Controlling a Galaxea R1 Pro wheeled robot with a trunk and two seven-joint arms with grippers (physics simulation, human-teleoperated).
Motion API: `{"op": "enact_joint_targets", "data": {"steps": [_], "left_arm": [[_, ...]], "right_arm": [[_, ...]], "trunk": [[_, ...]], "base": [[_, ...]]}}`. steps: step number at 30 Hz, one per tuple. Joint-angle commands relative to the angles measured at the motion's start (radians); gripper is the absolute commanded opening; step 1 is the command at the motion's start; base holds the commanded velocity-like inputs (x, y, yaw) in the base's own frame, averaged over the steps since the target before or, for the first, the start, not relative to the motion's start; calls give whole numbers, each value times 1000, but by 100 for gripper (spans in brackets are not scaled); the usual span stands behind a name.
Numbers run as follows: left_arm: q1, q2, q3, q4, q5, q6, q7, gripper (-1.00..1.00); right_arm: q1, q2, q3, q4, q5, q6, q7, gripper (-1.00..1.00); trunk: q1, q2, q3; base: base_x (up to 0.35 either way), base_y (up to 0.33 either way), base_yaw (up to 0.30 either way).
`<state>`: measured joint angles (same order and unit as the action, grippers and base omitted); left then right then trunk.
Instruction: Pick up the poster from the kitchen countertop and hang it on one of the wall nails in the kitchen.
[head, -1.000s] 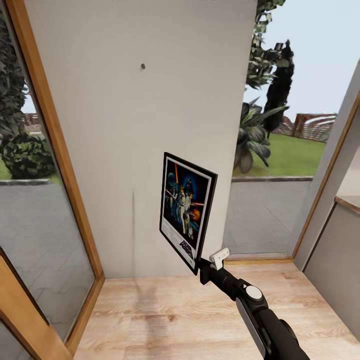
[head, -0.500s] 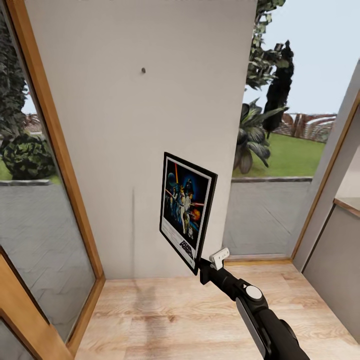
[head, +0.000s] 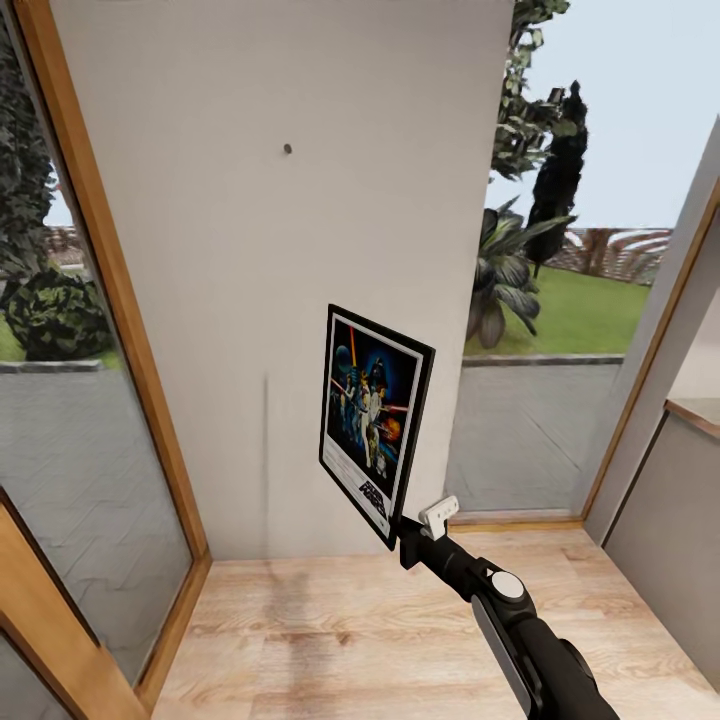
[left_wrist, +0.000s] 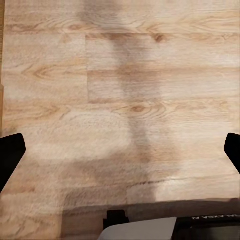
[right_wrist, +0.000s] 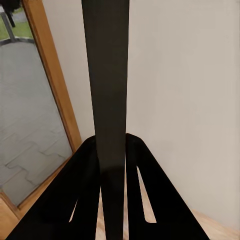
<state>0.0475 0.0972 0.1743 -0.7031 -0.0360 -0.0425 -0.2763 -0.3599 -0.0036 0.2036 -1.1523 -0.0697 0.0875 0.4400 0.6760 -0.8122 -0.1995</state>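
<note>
The poster (head: 373, 420), black-framed with dark blue Star Wars art, stands upright in front of the pale wall (head: 250, 300). My right gripper (head: 406, 536) is shut on its lower right corner. In the right wrist view the poster's black edge (right_wrist: 107, 75) runs straight up between the two fingers (right_wrist: 90, 165), which press on it. A wall nail (head: 287, 149), a tiny dark peg, sticks out of the wall high up and to the left of the poster. My left gripper (left_wrist: 120, 152) is open over bare wooden floor (left_wrist: 120, 90), holding nothing.
Wood-framed glass panels (head: 90, 450) flank the wall on the left, and another pane (head: 530, 430) on the right. A grey cabinet with a counter edge (head: 695, 405) stands at the far right. Light wooden floor (head: 350, 630) lies in front of the wall.
The wall and nail sit slightly lower in the picture than before, so the camera has moved. The poster and right arm keep the same place in the view.
</note>
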Motion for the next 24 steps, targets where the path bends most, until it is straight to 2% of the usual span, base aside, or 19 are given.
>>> {"op": "enact_joint_targets", "data": {"steps": [1, 24], "left_arm": [[0, -1, 4, -1, -4, -2, -6, 100], [0, -1, 4, -1, -4, -2, -6, 100]], "right_arm": [[-1, 0, 0, -1, -10, 9, 5, -100], [-1, 0, 0, -1, -10, 9, 5, -100]], "trunk": [[-4, 6, 2], [-92, 167, 74]], "base": [[0, 0, 0], [0, 0, 0]]}}
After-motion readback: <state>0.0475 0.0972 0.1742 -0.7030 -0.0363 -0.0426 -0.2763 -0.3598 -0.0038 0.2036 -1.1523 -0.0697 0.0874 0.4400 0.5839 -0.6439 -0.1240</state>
